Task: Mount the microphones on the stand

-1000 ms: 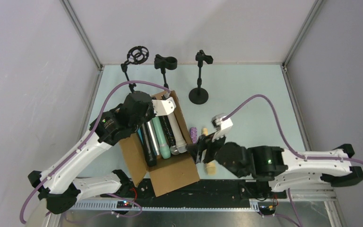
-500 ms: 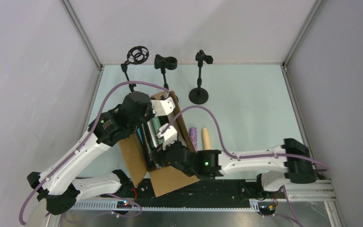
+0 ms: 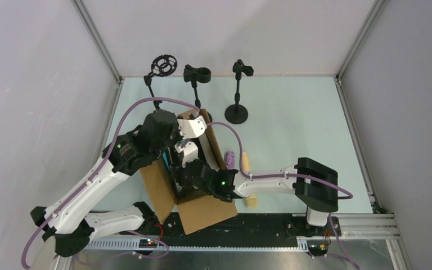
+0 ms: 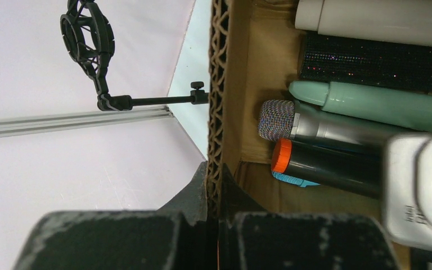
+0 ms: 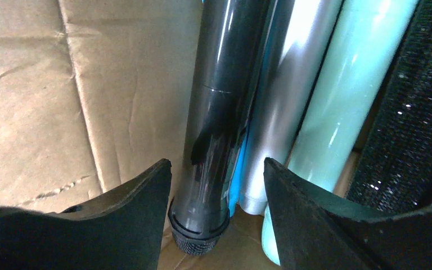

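Microphones (image 4: 365, 107) lie packed side by side in the cardboard box (image 3: 202, 211). Right gripper (image 5: 216, 166) straddles the black microphone (image 5: 219, 84), fingers spread, with the box's cardboard side to one side. Left gripper (image 4: 214, 180) pinches the box's corrugated wall. Purple microphone (image 3: 230, 158) and cream microphone (image 3: 246, 161) lie just outside on the pale green table (image 3: 292, 124), which is open towards the stands (image 3: 237, 114).

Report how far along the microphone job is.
Done: nothing; the three stands are bare. The purple microphone and cream microphone lie on the table beside the cardboard box. In hand: the left gripper clamps the box wall; the right gripper, open, straddles the black microphone inside. Left: mounting every microphone.
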You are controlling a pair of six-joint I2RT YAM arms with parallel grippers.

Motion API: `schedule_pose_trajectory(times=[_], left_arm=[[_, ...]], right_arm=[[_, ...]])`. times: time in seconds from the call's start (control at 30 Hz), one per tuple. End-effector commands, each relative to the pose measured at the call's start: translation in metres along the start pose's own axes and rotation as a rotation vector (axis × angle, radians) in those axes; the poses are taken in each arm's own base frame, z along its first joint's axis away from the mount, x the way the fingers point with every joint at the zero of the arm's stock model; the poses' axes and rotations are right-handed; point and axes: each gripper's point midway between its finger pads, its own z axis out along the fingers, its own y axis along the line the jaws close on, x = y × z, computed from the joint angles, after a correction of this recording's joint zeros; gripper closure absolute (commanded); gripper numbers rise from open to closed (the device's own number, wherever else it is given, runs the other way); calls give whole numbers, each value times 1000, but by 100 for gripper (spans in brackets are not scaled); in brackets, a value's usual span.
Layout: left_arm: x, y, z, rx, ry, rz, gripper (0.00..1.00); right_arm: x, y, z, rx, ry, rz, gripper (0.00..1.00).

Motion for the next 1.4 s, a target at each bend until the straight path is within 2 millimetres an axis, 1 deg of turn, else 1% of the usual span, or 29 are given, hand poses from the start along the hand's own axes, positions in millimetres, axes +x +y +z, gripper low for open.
schedule_pose_trajectory(times=[0.0,0.1,0.2,0.33,0.4,0.5,0.53,0.6,0.63,0.67,0.73,0.77,0.8,0.83,0.87,0.9,0.93,0.97,1.0,1.03,1.07,1.1,1.13,1.17,1.2,1.23,1.27,1.3,1.37], left_arm=[[-12,27,-14,-103,-69,-69,100],[-13,29,-15,-105,-72,-71,100],[-14,29,-15,-104,-74,-72,100],[-14,29,-15,-103,-78,-74,100],[-14,29,-15,-102,-79,-74,100],[-13,28,-15,-103,-78,-73,100],[-13,28,-15,-103,-76,-71,100],[-12,28,-15,-103,-76,-69,100],[-12,28,-15,-104,-75,-69,100],[-12,27,-15,-103,-76,-68,100],[-11,27,-15,-105,-73,-66,100],[-10,28,-16,-107,-71,-63,100],[-9,28,-16,-108,-69,-60,100],[-9,28,-15,-109,-66,-55,100],[-8,28,-16,-111,-65,-55,100],[-8,28,-16,-111,-65,-54,100],[-8,28,-16,-112,-64,-55,100],[-8,28,-16,-113,-64,-55,100],[-8,29,-17,-115,-65,-57,100],[-8,29,-17,-115,-66,-57,100],[-7,29,-17,-116,-65,-56,100],[-6,28,-17,-116,-63,-54,100],[-7,28,-17,-115,-65,-54,100],[-6,28,-17,-115,-63,-53,100],[-6,28,-17,-116,-63,-52,100],[-6,29,-18,-117,-62,-53,100],[-6,29,-18,-116,-64,-52,100],[-7,29,-18,-117,-64,-53,100],[-7,29,-16,-115,-61,-50,100]], right_arm=[[-22,18,14,-41,-46,61,36],[-10,16,22,-40,-17,56,39],[-1,17,29,-35,7,48,40],[7,18,36,-33,28,37,43],[8,17,37,-29,34,34,50],[5,14,35,-13,30,27,65],[1,13,33,-9,19,25,68],[-6,12,29,1,8,21,82],[-9,11,27,4,5,18,85],[-16,11,23,6,-9,15,90],[-25,11,14,14,-19,9,97],[-32,12,5,12,-23,8,99],[-34,12,0,12,-23,5,100],[-39,14,-11,3,-26,0,100],[-32,13,-19,2,-10,-15,100],[-43,16,-31,-12,-29,-14,100],[-34,15,-39,-15,-11,-30,100],[-40,15,-52,-25,-16,-31,100],[-26,11,-60,-16,29,-57,100],[-31,11,-72,-28,28,-46,100],[-18,7,-81,-24,69,-67,100],[-19,7,-92,-42,75,-52,100],[-14,5,-105,-49,98,-60,100],[-11,5,-112,-54,109,-51,100],[-5,3,-126,-56,131,-60,100],[-2,0,-132,-47,138,-65,100],[3,-3,-145,-47,158,-74,100],[5,-6,-151,-42,164,-79,100],[14,-10,-171,-45,200,-111,100]])
